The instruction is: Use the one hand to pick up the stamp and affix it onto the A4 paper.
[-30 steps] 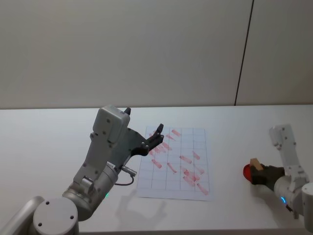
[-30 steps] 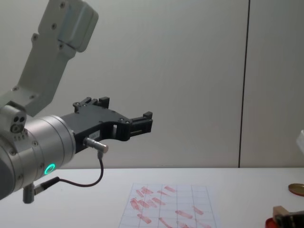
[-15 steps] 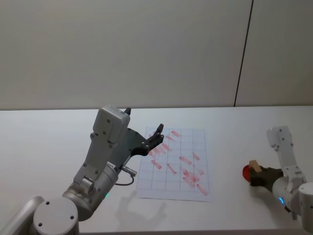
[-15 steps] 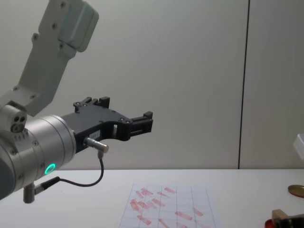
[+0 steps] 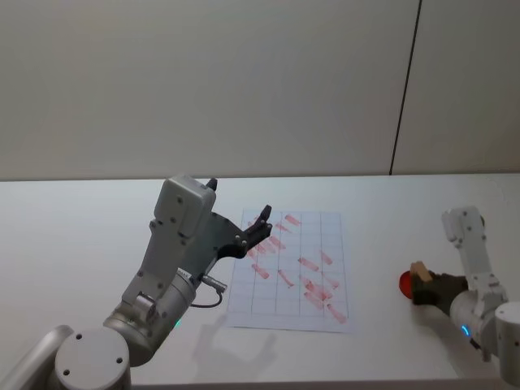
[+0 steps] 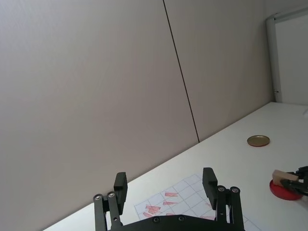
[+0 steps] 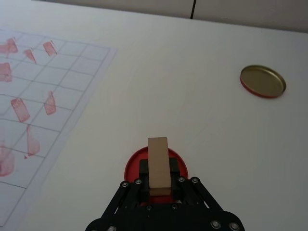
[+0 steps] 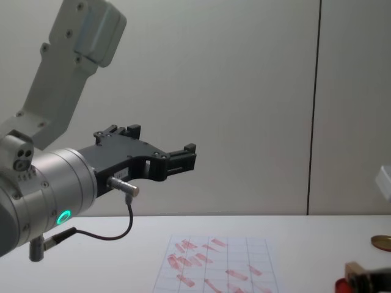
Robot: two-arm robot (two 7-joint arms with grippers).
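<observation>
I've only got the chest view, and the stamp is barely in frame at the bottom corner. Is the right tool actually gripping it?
Observer: Yes. The right wrist view shows the right tool shut on the stamp, held over the red disc.
Operator: Where's the paper?
Observer: In the head view the A4 paper lies to the robot's left of the stamp, apart from the disc.
Operator: And the left tool?
Observer: In the left wrist view the left tool is wide open.
</observation>
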